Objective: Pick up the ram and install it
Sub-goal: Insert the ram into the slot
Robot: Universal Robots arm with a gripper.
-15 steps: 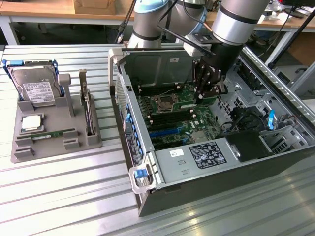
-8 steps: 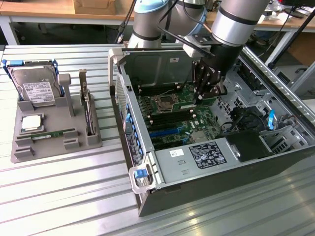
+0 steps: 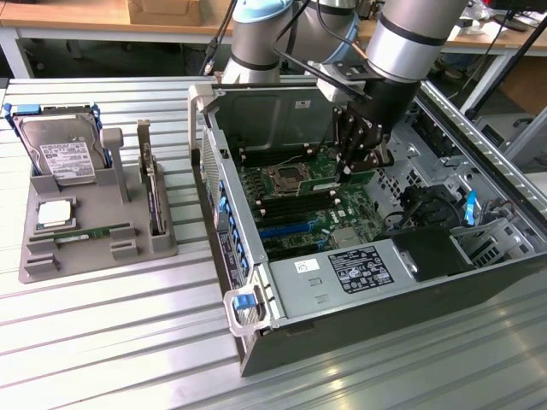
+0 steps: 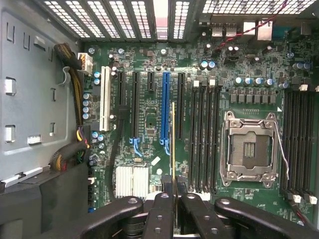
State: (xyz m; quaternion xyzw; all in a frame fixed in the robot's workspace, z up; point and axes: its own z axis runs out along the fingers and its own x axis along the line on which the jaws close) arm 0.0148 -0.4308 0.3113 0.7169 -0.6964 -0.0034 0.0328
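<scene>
Arm pose: the arm reaches down from the exterior view's top into the open computer case (image 3: 256, 342), wrist pointing at the motherboard (image 3: 299, 192), with the gripper (image 3: 352, 166) low over the board beside the CPU socket (image 3: 282, 179).
Jaws: clenched on the ram (image 4: 173, 144); in the wrist view the black fingers (image 4: 160, 211) press in on both sides near its middle.
Ram location: held edge-on in the gripper (image 4: 174, 191) above the board, near the black memory slots (image 4: 202, 134) next to the CPU socket (image 4: 249, 149), and close to the blue expansion slot (image 4: 166, 107).
Ram long axis: runs parallel to the memory slots, extending straight out both ways from the fingertips; only its thin yellow-green edge shows.
Ram versus jaws: it sits centred between the fingers, about half its length projecting beyond them.
Seating: cannot tell whether the ram touches a slot.
Tray: a grey holder (image 3: 43, 256) on the exterior view's left carries a hard drive (image 3: 64, 158) and an upright expansion card (image 3: 154, 192).
</scene>
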